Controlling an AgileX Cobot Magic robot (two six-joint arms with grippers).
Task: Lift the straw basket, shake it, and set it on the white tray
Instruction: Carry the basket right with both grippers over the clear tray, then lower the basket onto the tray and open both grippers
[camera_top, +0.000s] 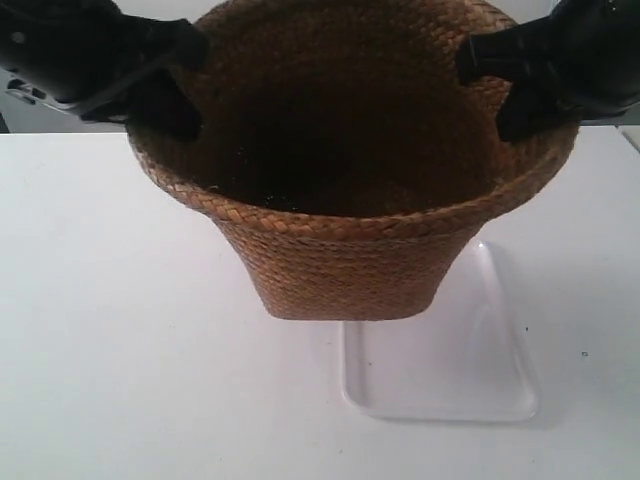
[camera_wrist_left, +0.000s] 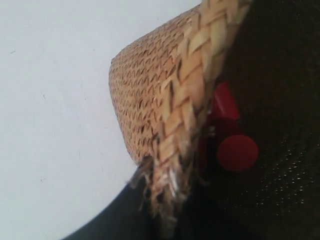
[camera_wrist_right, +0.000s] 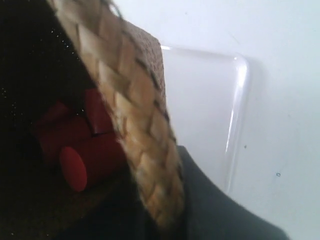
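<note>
The straw basket (camera_top: 345, 265) hangs upright off the table, held by its rim on both sides. My left gripper (camera_top: 180, 90) at the exterior view's left is shut on the braided rim (camera_wrist_left: 192, 100), one finger inside and one outside. My right gripper (camera_top: 495, 85) pinches the opposite rim (camera_wrist_right: 137, 130) the same way. The white tray (camera_top: 450, 380) lies on the table below and towards the right; the basket's base hides its far left part. The right wrist view shows the tray (camera_wrist_right: 205, 100) just beyond the basket wall. Left gripper (camera_wrist_left: 170, 215) and right gripper (camera_wrist_right: 165, 215) fingertips are dark and blurred.
Red cylinders (camera_wrist_left: 237, 152) lie in the basket's dark bottom, also seen as red cylinders (camera_wrist_right: 82, 162) from the other side. The white table (camera_top: 120, 350) spreads around the tray.
</note>
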